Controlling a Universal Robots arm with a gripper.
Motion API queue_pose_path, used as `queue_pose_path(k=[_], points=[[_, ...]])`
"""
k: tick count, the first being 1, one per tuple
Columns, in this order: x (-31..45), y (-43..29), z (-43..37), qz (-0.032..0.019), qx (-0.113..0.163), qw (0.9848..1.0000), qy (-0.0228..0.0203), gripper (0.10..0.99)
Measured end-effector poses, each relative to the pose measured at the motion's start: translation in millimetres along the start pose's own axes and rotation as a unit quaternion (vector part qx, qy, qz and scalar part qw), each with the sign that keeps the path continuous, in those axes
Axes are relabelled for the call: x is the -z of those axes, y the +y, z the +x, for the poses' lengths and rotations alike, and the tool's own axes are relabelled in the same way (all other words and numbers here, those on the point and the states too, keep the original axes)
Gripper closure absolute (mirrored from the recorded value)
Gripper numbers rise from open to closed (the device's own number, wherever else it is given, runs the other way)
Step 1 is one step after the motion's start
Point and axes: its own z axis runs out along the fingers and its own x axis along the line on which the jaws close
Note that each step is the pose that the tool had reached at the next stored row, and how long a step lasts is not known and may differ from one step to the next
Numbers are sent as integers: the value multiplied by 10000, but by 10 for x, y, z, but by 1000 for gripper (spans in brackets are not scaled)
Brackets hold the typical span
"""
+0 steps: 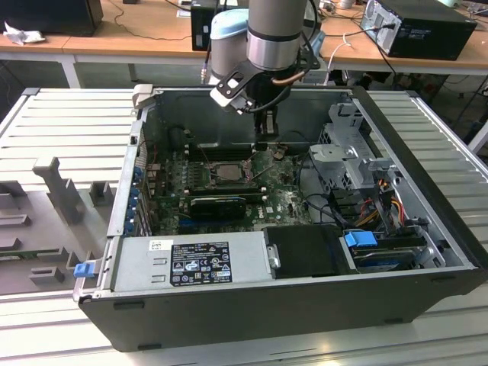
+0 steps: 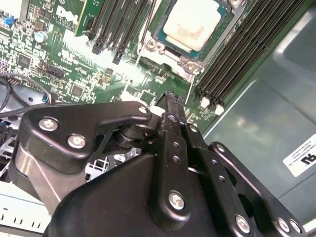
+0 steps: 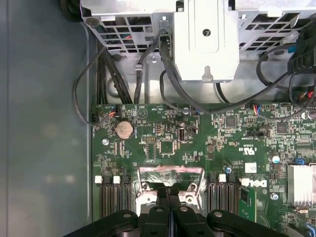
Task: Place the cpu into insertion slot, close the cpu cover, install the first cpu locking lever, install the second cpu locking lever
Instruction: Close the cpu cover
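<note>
- the square cpu [image 2: 191,23], pale matte metal face up, lies flat in the insertion slot [image 2: 170,55].
- the black tool [image 3: 169,191] has its slim fingers pressed together, nothing seen between them.
- it hangs just beside the slot, over the green motherboard [image 3: 197,143].

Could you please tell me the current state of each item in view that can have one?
cpu: seated face up in the slot.
slot: filled by the cpu.
cover: seems to be down around the cpu, but I cannot be sure.
claw: shut, holding nothing that shows, beside the slot.
case: lying on its side, open on top.
</note>
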Motion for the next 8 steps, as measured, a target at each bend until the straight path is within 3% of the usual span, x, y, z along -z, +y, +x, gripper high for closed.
queue_pose_path(k=[8], points=[[-3,81,3,0,0,10000,0,980]])
